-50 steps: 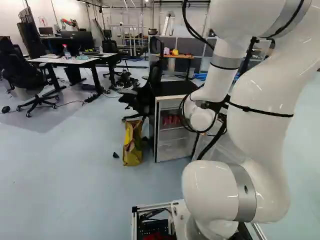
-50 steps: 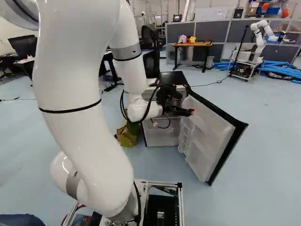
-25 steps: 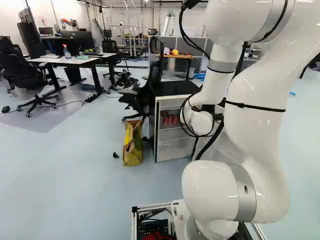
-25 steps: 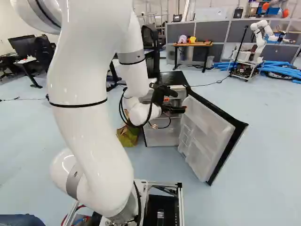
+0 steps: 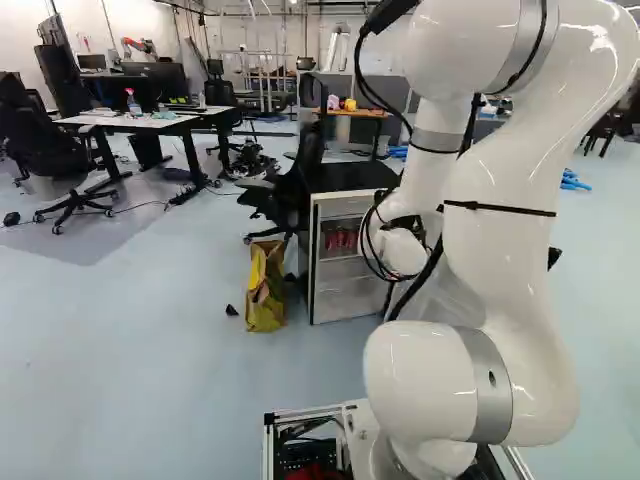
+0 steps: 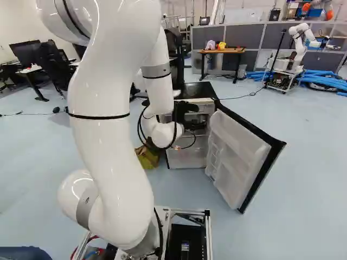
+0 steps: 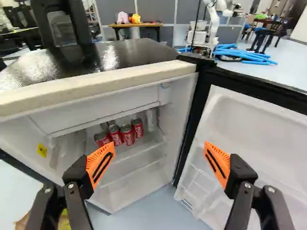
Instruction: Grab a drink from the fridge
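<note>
**The gripper (image 6: 196, 125) is wide open, facing the red soda cans (image 7: 127, 135) in the fridge (image 7: 139, 75)**

The gripper (image 7: 159, 153) has its two black fingers spread far apart. Each finger has an orange pad (image 7: 100, 164) at the end. It is let go, not squeezing.

Four red soda cans stand close together in a bunch on a shelf (image 7: 144, 147) inside the fridge. They are in front of the gripper, farther in than its fingertips. They are not right in the middle between the pads. They sit more toward the finger that is away from the fridge door (image 6: 236, 149). The pads and the cans are apart. A tall, pale thing (image 7: 151, 119) stands just beside the can nearest the door side.

The fridge door is wide open. The other finger shows in front of its white inside. A yellow sticker (image 7: 42, 150) is on the inside wall across from the door.

In the left base view, the big white arm (image 5: 505, 250) bends over toward the fridge. A yellow bag (image 5: 266, 290) stands on the floor beside the fridge, and a black office chair (image 5: 292, 195) is there too. Farther back, a wooden table (image 6: 222, 50) holds small toys (image 6: 222, 45). Another robot (image 6: 298, 46) stands near some blue tubes (image 6: 325, 81).
</note>
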Tool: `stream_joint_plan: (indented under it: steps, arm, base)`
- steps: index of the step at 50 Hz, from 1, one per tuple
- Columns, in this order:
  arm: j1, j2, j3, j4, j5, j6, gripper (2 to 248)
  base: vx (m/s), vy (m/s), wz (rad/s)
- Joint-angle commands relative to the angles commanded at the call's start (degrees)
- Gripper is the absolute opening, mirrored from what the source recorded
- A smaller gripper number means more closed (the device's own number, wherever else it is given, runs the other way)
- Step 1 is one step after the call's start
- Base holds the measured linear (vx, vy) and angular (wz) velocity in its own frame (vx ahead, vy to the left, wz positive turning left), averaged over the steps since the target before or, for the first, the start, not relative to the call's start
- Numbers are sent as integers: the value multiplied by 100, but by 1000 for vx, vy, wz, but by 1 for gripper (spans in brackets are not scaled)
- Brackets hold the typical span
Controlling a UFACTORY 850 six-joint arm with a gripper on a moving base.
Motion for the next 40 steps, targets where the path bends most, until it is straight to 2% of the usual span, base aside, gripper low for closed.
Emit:
stream_joint_plan:
  steps: [19,40]
  arm:
    - [-31,-438,-238,-1115,0,0,247]
    - [-83,-977,-604,-1626,-40,0,247]
  base:
    - [0,0,0]
    - [0,0,0]
